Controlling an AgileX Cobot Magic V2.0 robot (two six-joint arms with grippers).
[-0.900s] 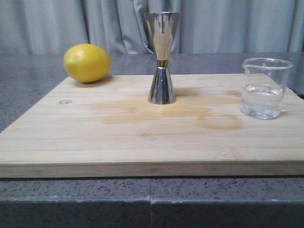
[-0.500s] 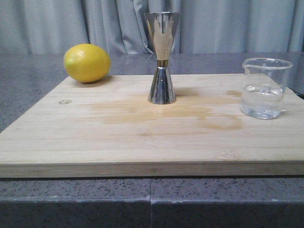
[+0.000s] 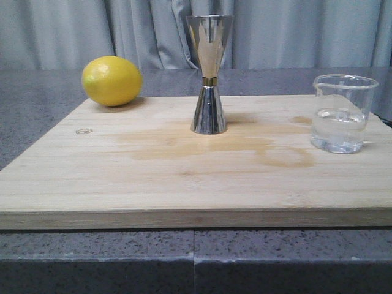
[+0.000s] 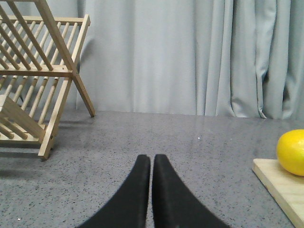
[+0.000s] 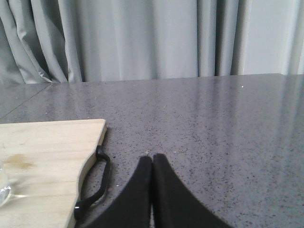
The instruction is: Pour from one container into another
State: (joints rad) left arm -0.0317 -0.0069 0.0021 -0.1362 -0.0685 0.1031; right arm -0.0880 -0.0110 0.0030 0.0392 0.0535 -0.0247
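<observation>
The clear glass beaker (image 3: 342, 113), holding some clear liquid, stands at the right end of the wooden board (image 3: 153, 177). The steel hourglass jigger (image 3: 209, 75) with its gold band stands upright near the board's middle back. Neither gripper appears in the front view. In the left wrist view my left gripper (image 4: 151, 159) is shut on nothing, low over the grey counter, left of the board. In the right wrist view my right gripper (image 5: 152, 158) is shut and empty, right of the board; a sliver of the beaker's base (image 5: 4, 190) shows at the frame edge.
A yellow lemon (image 3: 112, 81) rests at the board's back left corner, also showing as the lemon (image 4: 292, 152) in the left wrist view. A wooden dish rack (image 4: 35, 76) stands farther left. A black handle (image 5: 97, 183) sits on the board's right edge. Damp stains (image 3: 269, 153) mark the board.
</observation>
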